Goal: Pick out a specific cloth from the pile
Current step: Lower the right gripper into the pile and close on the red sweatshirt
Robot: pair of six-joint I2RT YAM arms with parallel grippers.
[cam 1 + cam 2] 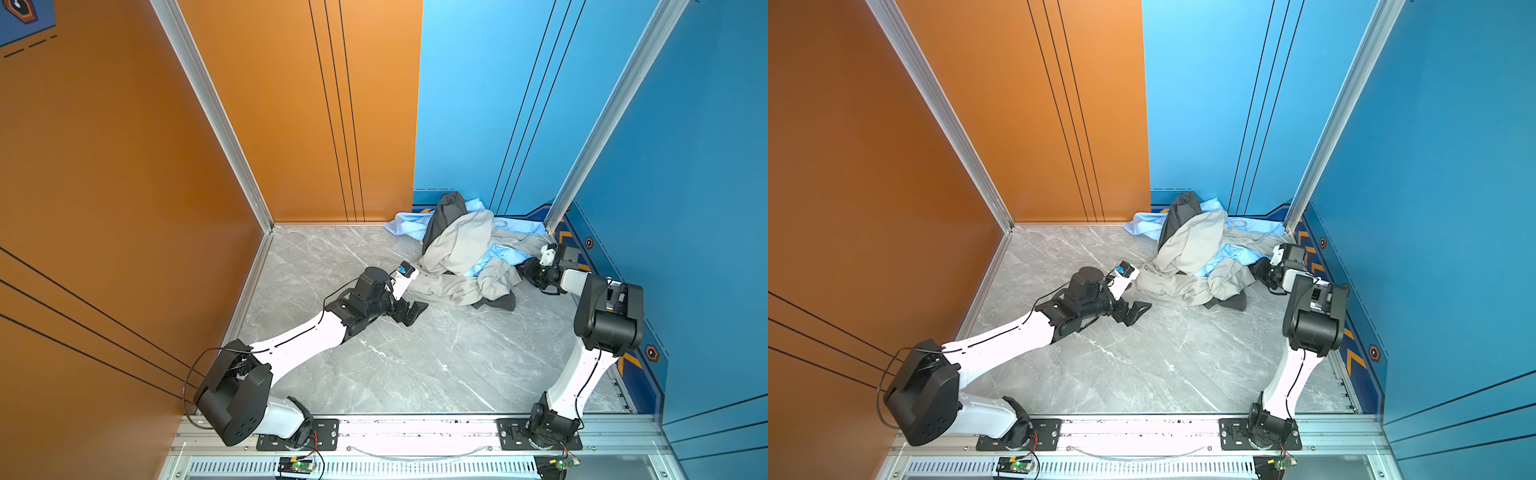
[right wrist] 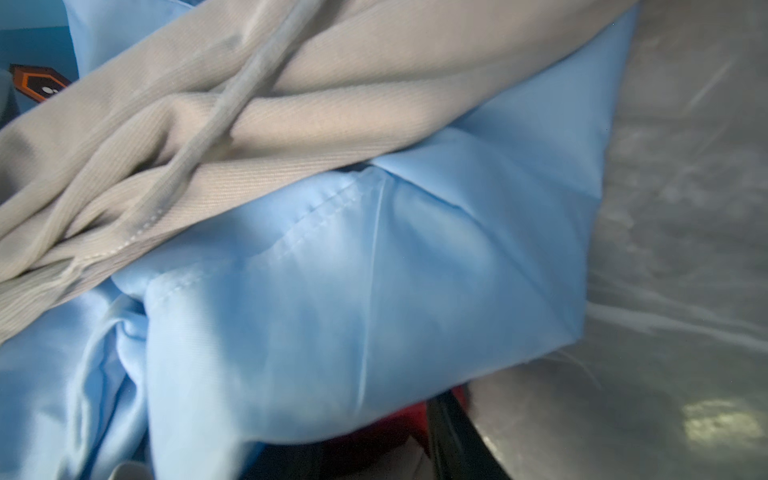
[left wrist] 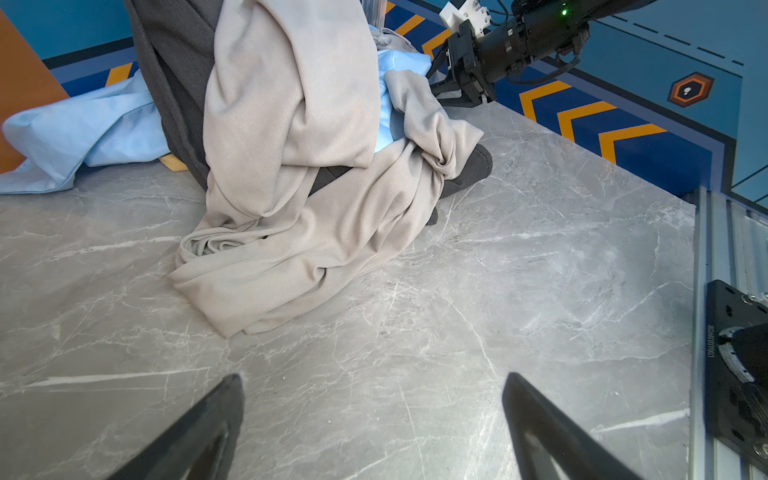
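Right wrist view shows the cloth (image 2: 409, 419) as a red sliver under the light blue cloth (image 2: 332, 291) of the pile (image 1: 461, 253), so the right jaws, state unclear, should pinch only red and draw slowly; left jaws gape over the counter (image 3: 498, 291).

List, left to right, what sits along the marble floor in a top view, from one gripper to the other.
left gripper, open → pile of grey and light blue garments → right gripper, at the pile's right edge.
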